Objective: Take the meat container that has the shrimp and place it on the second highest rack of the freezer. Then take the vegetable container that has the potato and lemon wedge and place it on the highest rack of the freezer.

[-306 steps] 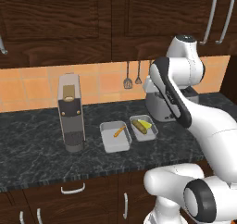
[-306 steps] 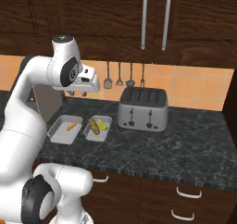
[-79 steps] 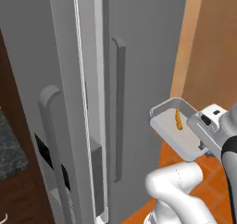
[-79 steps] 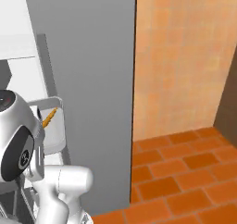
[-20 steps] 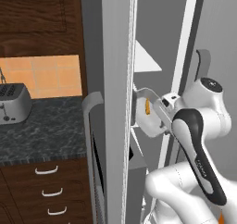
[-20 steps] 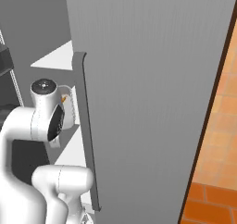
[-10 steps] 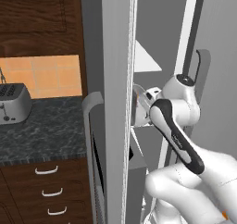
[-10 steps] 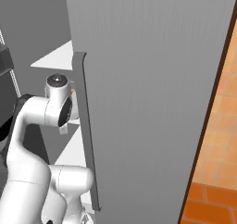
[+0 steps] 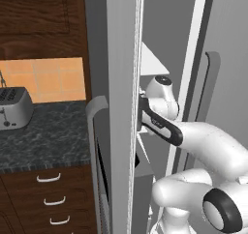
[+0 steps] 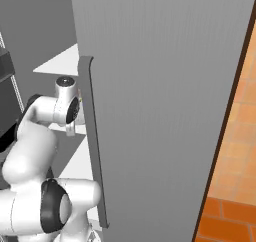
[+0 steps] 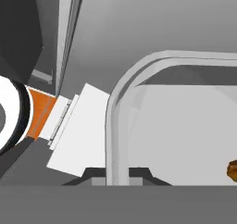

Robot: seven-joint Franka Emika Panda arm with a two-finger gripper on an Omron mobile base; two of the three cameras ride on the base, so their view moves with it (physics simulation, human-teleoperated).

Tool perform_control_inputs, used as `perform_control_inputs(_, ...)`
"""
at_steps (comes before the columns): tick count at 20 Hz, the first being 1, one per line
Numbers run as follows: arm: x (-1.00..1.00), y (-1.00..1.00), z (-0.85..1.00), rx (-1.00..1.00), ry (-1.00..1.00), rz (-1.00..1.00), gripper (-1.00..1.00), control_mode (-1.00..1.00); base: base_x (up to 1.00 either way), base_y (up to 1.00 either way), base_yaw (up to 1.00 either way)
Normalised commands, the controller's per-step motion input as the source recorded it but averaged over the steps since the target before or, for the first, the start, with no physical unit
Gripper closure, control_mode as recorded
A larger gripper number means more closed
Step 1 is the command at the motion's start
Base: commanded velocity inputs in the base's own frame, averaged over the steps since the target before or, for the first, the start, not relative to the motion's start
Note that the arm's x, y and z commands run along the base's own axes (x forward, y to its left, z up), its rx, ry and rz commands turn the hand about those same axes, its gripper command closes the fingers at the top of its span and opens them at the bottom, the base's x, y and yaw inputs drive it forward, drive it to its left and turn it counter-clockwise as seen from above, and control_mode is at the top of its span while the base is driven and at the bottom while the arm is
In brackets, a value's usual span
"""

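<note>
In the hand view my gripper (image 11: 118, 174) is shut on the near rim of the grey meat container (image 11: 139, 75). The orange-brown shrimp (image 11: 232, 170) lies on the container's pale floor at the right edge. My white arm (image 9: 162, 124) reaches left into the open freezer (image 9: 164, 35), and the hand is hidden behind the edge of the freezer door (image 9: 118, 83). A white shelf (image 9: 151, 64) juts out just above the arm. From the right, the arm (image 10: 50, 111) sits between an upper white shelf (image 10: 56, 61) and a lower one (image 10: 77, 158). Which rack each is, I cannot tell.
The freezer door's curved handle (image 9: 96, 112) stands close on my left. The fridge's other grey door (image 10: 160, 86) with its long handle (image 10: 92, 136) walls off the right. A toaster (image 9: 13, 107) sits on the dark counter (image 9: 48, 131) above wooden drawers. Orange floor tiles (image 10: 230, 206) lie to the right.
The arm has swung further into the freezer. The container with the shrimp, seen beside the door edge a second ago, has gone behind it. The base has not moved.
</note>
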Motion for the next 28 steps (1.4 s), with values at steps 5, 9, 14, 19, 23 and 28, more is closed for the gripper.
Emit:
perform_control_inputs(5,0.57,0.0,-0.39,0.0,0.0,-0.05,1.0,-1.0,0.0,0.0,0.0)
perform_control_inputs(9,0.81,0.0,-0.48,0.0,0.01,-0.03,1.0,-1.0,0.0,0.0,0.0)
perform_control_inputs(14,0.74,0.0,-0.53,0.0,0.0,-0.03,1.0,-1.0,0.0,0.0,0.0)
perform_control_inputs(19,0.47,0.03,-0.45,0.0,-0.01,-0.01,-1.0,-1.0,0.0,0.0,0.0)
perform_control_inputs(23,-0.22,0.0,-0.39,0.0,-0.17,0.0,-1.0,-1.0,0.0,0.0,0.0)
perform_control_inputs(28,-0.35,0.0,-0.16,0.0,-0.43,0.0,-1.0,-1.0,0.0,0.0,0.0)
